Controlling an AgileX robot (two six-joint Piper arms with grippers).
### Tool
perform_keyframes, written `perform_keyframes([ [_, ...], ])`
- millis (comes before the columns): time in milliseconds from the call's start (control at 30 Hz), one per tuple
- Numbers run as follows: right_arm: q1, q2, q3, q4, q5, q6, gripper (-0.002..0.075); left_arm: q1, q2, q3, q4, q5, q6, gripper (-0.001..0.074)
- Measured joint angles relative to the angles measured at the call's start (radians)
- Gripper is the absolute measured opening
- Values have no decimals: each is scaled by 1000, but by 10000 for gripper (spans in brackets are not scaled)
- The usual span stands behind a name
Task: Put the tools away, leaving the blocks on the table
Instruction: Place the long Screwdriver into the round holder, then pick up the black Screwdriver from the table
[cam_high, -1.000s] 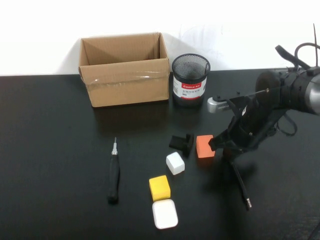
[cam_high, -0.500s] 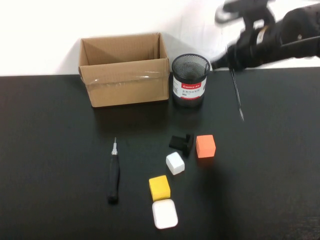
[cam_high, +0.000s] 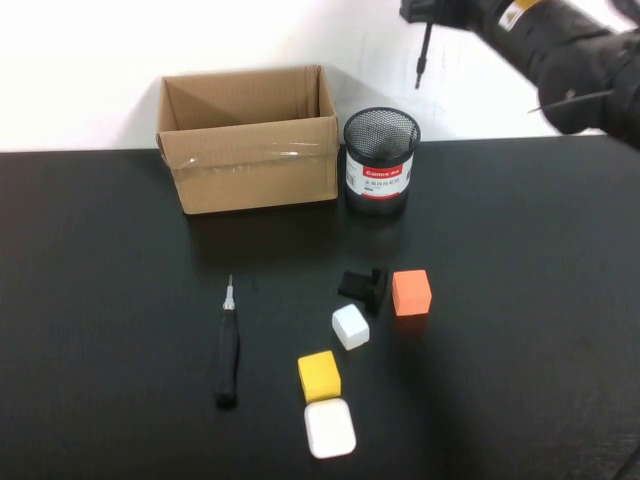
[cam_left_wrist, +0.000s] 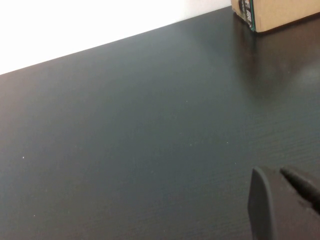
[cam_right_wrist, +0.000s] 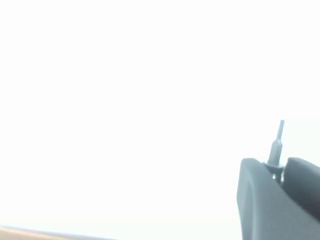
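My right gripper (cam_high: 432, 12) is high at the back right, shut on the thin black driver (cam_high: 424, 55), which hangs tip up above the mesh cup (cam_high: 381, 160). In the right wrist view the driver's tip (cam_right_wrist: 280, 132) sticks out between the fingers of that gripper (cam_right_wrist: 277, 167). The black-handled screwdriver (cam_high: 228, 350) lies on the table (cam_high: 120, 300) at the front left. The orange (cam_high: 411, 292), white (cam_high: 350, 326) and yellow (cam_high: 319, 375) cubes and the flat white square (cam_high: 329, 427) sit mid-table. The scissors are out of view. My left gripper (cam_left_wrist: 272, 172) hovers over bare table, shut, empty.
An open cardboard box (cam_high: 248, 140) stands at the back, left of the mesh cup; its corner also shows in the left wrist view (cam_left_wrist: 280, 12). A small black angular piece (cam_high: 363, 285) lies next to the orange cube.
My right gripper took the thin driver up from the table beside the orange cube, then carried it back and left to above the mesh cup. Blocks and screwdriver have not moved.
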Motion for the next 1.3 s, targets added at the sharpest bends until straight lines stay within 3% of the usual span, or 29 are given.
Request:
perform_keyframes([
  [67, 7, 37, 0, -45, -54, 12, 34, 0, 0, 0, 0, 0, 0, -4],
  [100, 9, 51, 0, -58, -241, 20, 34, 0, 0, 0, 0, 0, 0, -4],
  [133, 12, 68, 0, -82, -106, 12, 34, 0, 0, 0, 0, 0, 0, -4],
  [267, 34, 131, 0, -178, -200, 22, 34, 0, 0, 0, 0, 0, 0, -4],
  [300, 39, 142, 0, -185, -346, 23, 34, 0, 0, 0, 0, 0, 0, -4],
  [333, 44, 152, 0, -193, -234, 22, 34, 0, 0, 0, 0, 0, 0, -4],
  [500, 57, 182, 0, -195, -244, 26, 46, 0, 0, 0, 0, 0, 0, -4],
  [733, 58, 175, 0, -188, -255, 24, 186, 0, 0, 0, 0, 0, 0, -4],
  [933, 58, 93, 0, -188, -239, 23, 209, 0, 0, 0, 0, 0, 0, -4],
  [1033, 58, 7, 0, -190, -140, 23, 209, 0, 0, 0, 0, 0, 0, -4],
  [1167, 58, -147, 0, -200, 129, -1, 195, 0, 0, 0, 0, 0, 0, -4],
  [1200, 58, -188, 0, -202, 212, -25, 173, 0, 0, 0, 0, 0, 0, -4],
  [1233, 58, -221, 0, -204, 458, -142, 146, 0, 0, 0, 0, 0, 0, -4],
  [1267, 58, -263, 0, -203, 362, -77, 101, 0, 0, 0, 0, 0, 0, -4],
  [1300, 58, -303, 0, -203, 606, -183, 63, 0, 0, 0, 0, 0, 0, -4],
])
